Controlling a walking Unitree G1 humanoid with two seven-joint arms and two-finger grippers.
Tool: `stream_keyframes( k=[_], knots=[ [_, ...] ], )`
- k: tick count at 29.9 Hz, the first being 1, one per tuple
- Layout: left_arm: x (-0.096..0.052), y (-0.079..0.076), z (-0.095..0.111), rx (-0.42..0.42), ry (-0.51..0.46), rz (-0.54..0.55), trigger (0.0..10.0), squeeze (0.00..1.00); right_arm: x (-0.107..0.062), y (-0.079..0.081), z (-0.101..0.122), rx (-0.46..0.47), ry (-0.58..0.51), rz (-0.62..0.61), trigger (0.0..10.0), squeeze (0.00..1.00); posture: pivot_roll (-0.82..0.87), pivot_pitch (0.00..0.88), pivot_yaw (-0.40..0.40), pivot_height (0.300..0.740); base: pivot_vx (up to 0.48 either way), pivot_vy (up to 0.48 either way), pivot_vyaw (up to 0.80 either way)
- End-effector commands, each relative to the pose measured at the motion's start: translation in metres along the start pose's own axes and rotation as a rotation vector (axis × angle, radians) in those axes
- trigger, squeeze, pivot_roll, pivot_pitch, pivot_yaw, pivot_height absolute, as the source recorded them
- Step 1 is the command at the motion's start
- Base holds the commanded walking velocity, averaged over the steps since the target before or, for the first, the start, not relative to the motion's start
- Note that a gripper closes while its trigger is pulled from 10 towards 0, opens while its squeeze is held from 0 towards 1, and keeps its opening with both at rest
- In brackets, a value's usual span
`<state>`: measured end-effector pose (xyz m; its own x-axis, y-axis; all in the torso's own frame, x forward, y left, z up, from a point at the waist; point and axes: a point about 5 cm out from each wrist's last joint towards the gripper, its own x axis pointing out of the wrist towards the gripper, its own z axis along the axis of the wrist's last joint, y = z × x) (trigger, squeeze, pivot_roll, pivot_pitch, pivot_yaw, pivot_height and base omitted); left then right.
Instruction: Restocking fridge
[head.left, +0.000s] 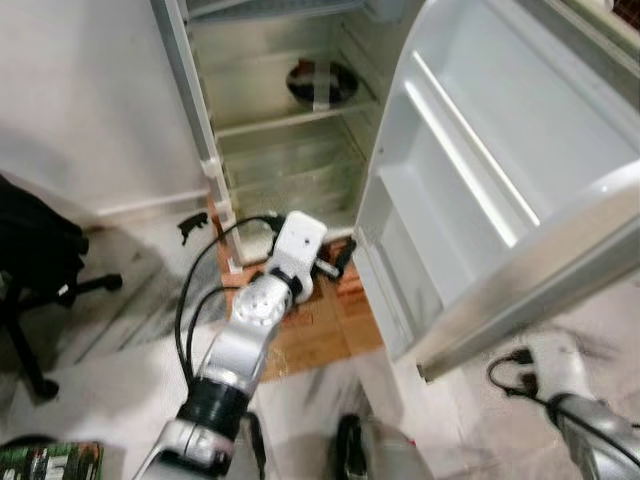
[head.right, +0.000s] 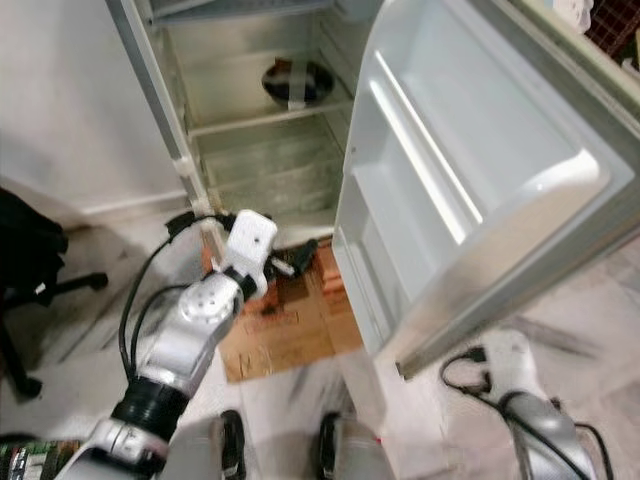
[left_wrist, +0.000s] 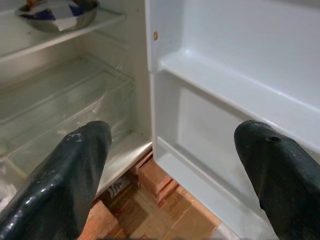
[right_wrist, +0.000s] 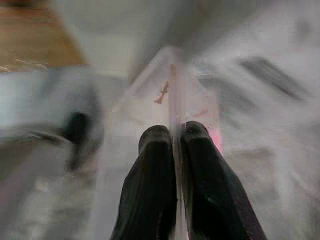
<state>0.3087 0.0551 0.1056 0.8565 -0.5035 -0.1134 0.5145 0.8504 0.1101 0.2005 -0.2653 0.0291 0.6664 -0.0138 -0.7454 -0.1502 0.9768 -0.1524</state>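
Left tool (left_wrist: 170, 165) gapes wide before open fridge (head.left: 290, 150); right tool (right_wrist: 172, 137) pressed closed, holding a thin clear plastic item

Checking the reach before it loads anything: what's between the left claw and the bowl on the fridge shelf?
Below the bowl on its shelf, a clear crisper drawer lies before the open left claw, as the left wrist view shows.

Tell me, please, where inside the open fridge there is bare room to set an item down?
The door shelves are bare. The clear drawer under the bowl's shelf looks bare too. On the glass shelf the dark bowl takes the middle, leaving strips either side. The left gripper, fingers open, faces the fridge's low corner.
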Motion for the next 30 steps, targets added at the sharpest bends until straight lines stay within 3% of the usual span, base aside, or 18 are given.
stream_keyframes(
  k=[1, 7, 15, 19, 21, 25, 30],
  knots=[
    [-0.002, -0.002, -0.003, -0.01, 0.006, -0.002, 10.0, 0.0, 0.0, 0.006, 0.015, -0.029, -0.063, 0.078, 10.0, 0.0, -0.03, 0.16, -0.082, 0.74, 0.0, 0.0, 0.0],
    [-0.01, 0.0, -0.008, -0.019, 0.018, -0.008, 10.0, 0.0, -0.004, 0.029, 0.046, -0.108, -0.171, 0.3, 10.0, 0.0, -0.02, 0.157, -0.085, 0.74, 0.0, 0.0, 0.0],
    [-0.024, 0.006, -0.021, -0.019, 0.054, 0.021, 10.0, 0.0, -0.003, 0.032, 0.073, -0.11, -0.289, 0.312, 10.0, 0.0, -0.01, 0.156, -0.088, 0.74, 0.0, 0.0, 0.0],
    [-0.028, 0.011, -0.023, -0.02, 0.062, 0.054, 10.0, 0.0, -0.001, 0.027, 0.085, -0.108, -0.33, 0.229, 10.0, 0.0, 0.0, 0.154, -0.091, 0.74, 0.0, 0.0, 0.0],
    [-0.031, 0.014, -0.023, -0.024, 0.065, 0.071, 10.0, 0.0, 0.004, 0.013, 0.09, -0.08, -0.343, 0.1, 10.0, 0.0, 0.01, 0.152, -0.092, 0.74, 0.0, 0.0, 0.0],
    [-0.031, 0.015, -0.023, -0.024, 0.067, 0.073, 10.0, 0.0, 0.005, 0.003, 0.092, -0.052, -0.347, 0.04, 10.0, 0.0, 0.01, 0.151, -0.089, 0.74, 0.0, 0.0, 0.0],
    [-0.033, 0.015, -0.024, -0.021, 0.073, 0.073, 10.0, 0.0, 0.004, -0.026, 0.091, 0.019, -0.346, -0.119, 10.0, 0.0, 0.01, 0.149, -0.085, 0.74, 0.0, 0.0, 0.0]
  ],
)
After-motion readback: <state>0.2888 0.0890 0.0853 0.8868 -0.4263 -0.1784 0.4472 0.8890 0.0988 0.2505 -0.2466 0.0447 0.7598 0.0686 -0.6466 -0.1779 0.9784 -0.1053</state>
